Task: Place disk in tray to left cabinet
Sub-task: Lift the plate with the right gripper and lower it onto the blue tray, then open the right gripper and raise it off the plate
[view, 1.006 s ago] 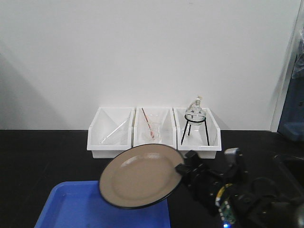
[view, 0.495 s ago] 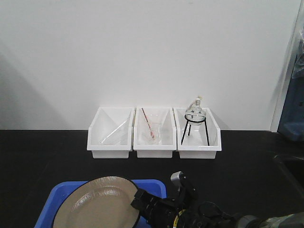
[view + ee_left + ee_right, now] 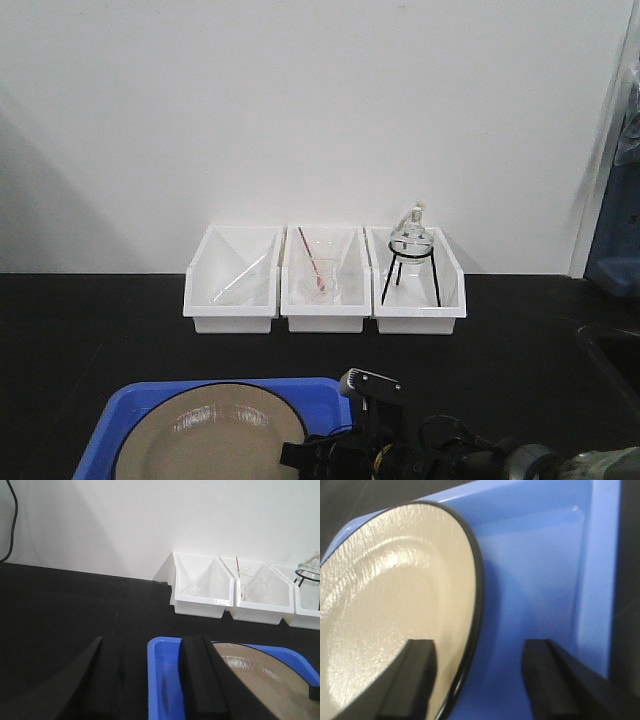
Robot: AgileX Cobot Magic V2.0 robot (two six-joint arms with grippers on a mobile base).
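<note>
The tan disk (image 3: 205, 440) with its thin black rim lies in the blue tray (image 3: 118, 412) at the front edge of the black table. My right gripper (image 3: 479, 645) is open. One finger is over the disk (image 3: 395, 605), the other over the tray floor (image 3: 535, 580), and the disk's rim runs between them. It shows low in the front view (image 3: 335, 455), at the disk's right edge. My left gripper (image 3: 148, 645) is open and empty, held well above the table. The disk also shows in the left wrist view (image 3: 265, 680). The left cabinet is out of view.
Three white bins stand in a row against the white wall: one with a glass rod (image 3: 232, 280), one with a beaker and red stirrer (image 3: 322, 280), one with a round flask on a black tripod (image 3: 412, 270). A blue object (image 3: 615, 255) is at the right edge.
The disk came down from a tilted hold above the tray to lie in it. My right gripper lowered with it and opened off the rim.
</note>
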